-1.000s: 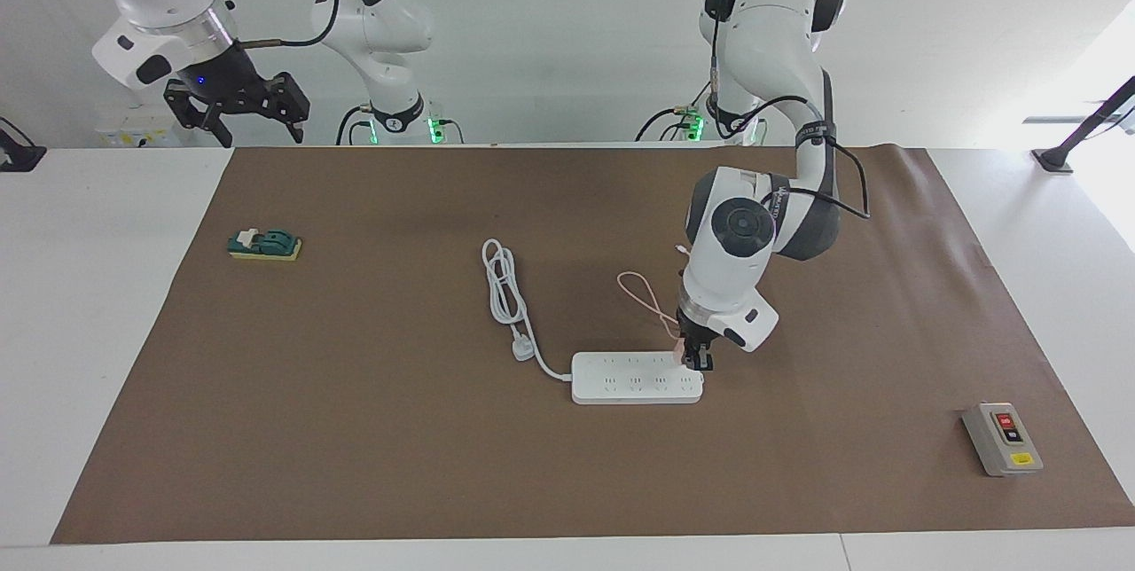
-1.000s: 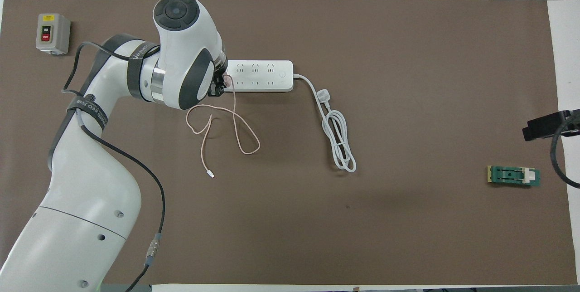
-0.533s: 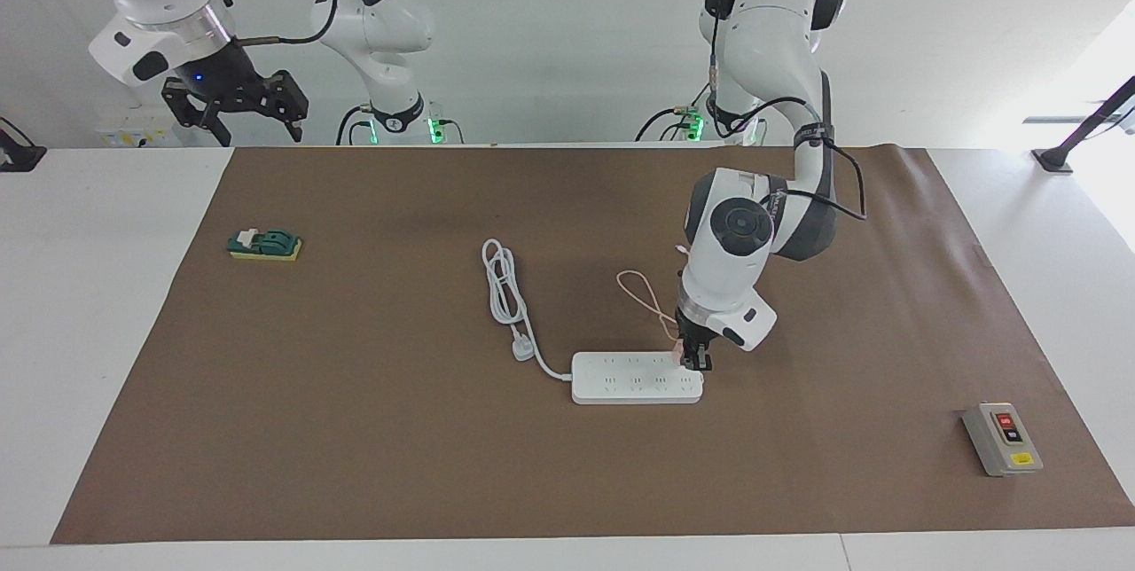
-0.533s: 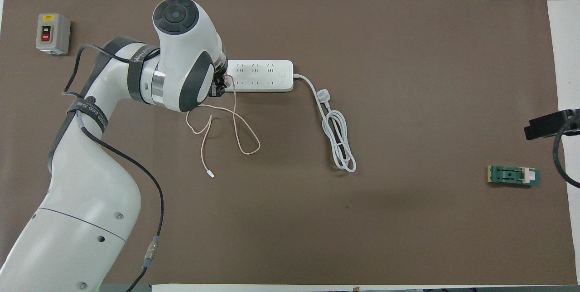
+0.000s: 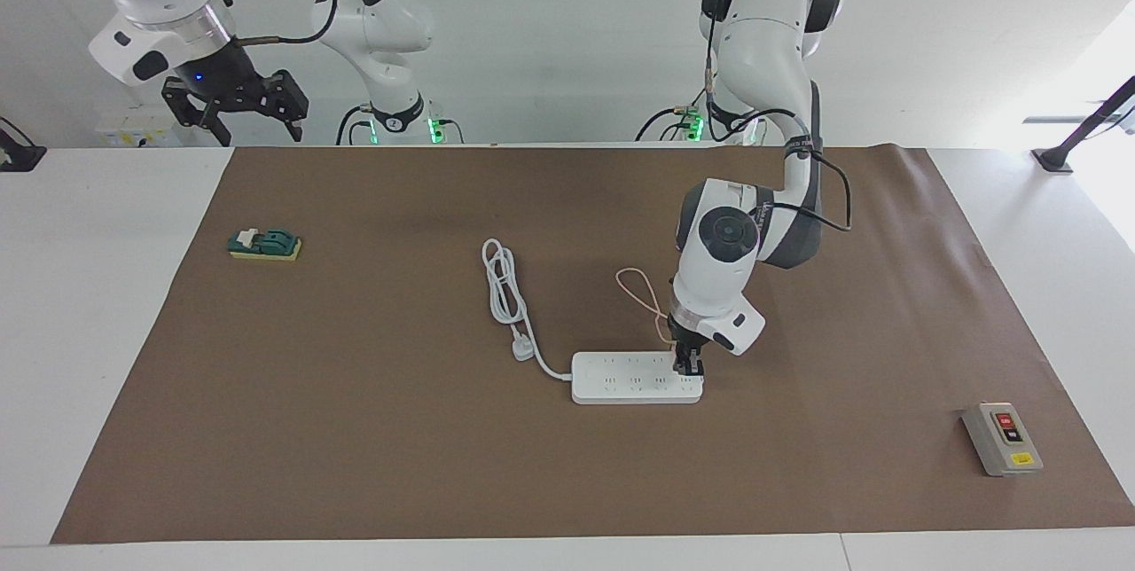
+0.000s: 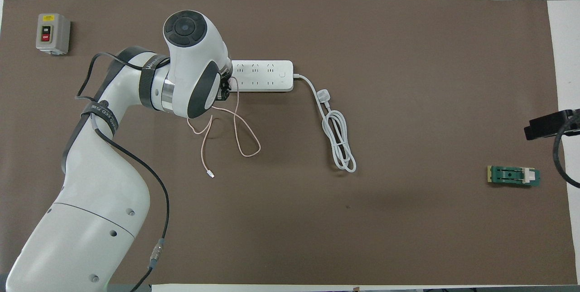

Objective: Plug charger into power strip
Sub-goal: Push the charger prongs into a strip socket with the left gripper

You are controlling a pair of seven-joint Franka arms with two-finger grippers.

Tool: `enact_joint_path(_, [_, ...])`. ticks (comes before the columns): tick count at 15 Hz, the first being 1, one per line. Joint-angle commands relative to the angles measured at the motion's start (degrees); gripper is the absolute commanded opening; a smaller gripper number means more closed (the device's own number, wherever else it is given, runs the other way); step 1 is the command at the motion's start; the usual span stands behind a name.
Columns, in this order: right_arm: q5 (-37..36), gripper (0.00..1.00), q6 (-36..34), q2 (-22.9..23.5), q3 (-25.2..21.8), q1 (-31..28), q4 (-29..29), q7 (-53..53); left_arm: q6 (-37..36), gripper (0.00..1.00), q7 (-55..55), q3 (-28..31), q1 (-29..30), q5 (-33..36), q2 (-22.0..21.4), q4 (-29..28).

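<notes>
Two grippers are showing: the left gripper (image 5: 689,367), jaws clamping the charger (image 5: 679,356), is pressing at the power strip's (image 5: 634,379) end mid-desk; the right gripper (image 5: 238,106) is waiting, jaws wide.

The left gripper (image 5: 689,366) is shifted a little along the power strip (image 5: 635,379) toward its middle, still at the row nearer the robots. The left arm's wrist points straight down, and the charger is no longer seen.
</notes>
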Motion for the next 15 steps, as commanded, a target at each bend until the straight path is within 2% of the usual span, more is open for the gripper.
enact_joint_path(1, [1.0,1.00,0.0,0.0,0.5,-0.8,0.2,1.0,2.1,0.00,-0.8,0.8,-0.4,0.1,1.3,-0.8])
enact_joint_path(7, [1.0,1.00,-0.1,0.0,0.5,-0.9,0.2,0.9,-0.2,0.00,0.8,1.2,0.0,0.2,-1.4,-0.6])
enact_joint_path(8, [1.0,1.00,-0.1,0.0,0.4,-0.9,0.2,0.9,-0.2,0.19,1.2,1.2,0.8,0.1,-1.7,-0.5])
enact_joint_path(9, [1.0,1.00,-0.1,0.0,0.5,-0.9,0.2,0.9,-0.1,0.58,1.2,1.2,1.2,0.1,-2.2,-0.6])
enact_joint_path(10, [1.0,1.00,-0.1,0.0,0.4,-0.9,0.2,0.9,-0.1,0.74,1.1,1.2,1.3,0.1,-2.5,-0.6])
enact_joint_path(11, [1.0,1.00,-0.1,0.0,0.4,-0.8,0.2,0.9,-0.1,0.85,1.0,1.2,1.3,0.1,-2.6,-0.6])
enact_joint_path(12, [1.0,1.00,-0.1,0.0,0.4,-0.9,0.2,0.8,0.1,0.91,0.9,1.2,1.3,0.1,-2.6,-0.7])
enact_joint_path(15, [1.0,1.00,-0.1,0.0,0.4,-0.9,0.2,0.8,0.5,0.94,0.7,1.2,1.3,0.0,-2.5,-0.9])
